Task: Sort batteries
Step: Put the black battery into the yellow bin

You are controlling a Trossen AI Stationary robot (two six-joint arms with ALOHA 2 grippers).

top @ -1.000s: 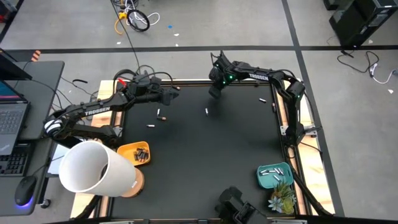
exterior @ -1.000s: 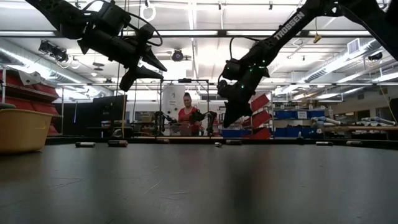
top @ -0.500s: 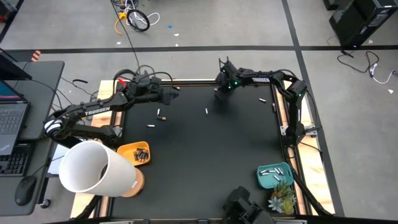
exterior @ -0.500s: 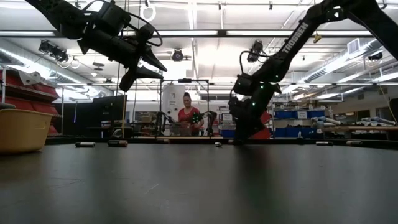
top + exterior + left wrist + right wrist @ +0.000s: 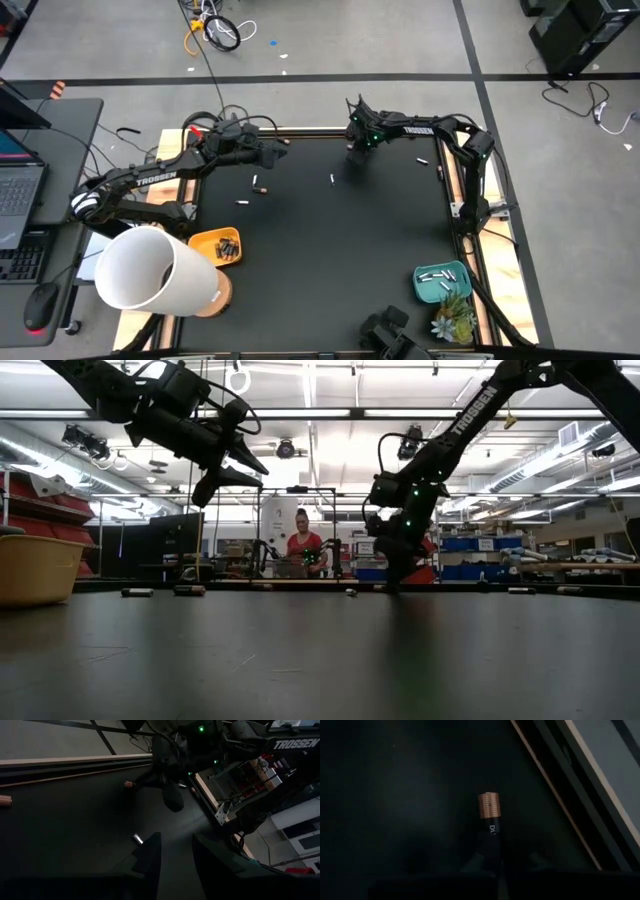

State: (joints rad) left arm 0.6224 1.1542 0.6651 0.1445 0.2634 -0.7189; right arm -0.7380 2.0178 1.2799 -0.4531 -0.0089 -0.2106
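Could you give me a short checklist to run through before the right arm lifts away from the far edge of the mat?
1. Right gripper shut on the copper-ended battery: not yet.
2. Battery lying straight ahead of the jaws: ok.
3. Orange tray holds dark batteries and sits unobstructed: ok.
4. Left gripper above the mat's far left, jaws open and holding nothing: ok.
5. Grip firm enough for the carry: cannot tell.
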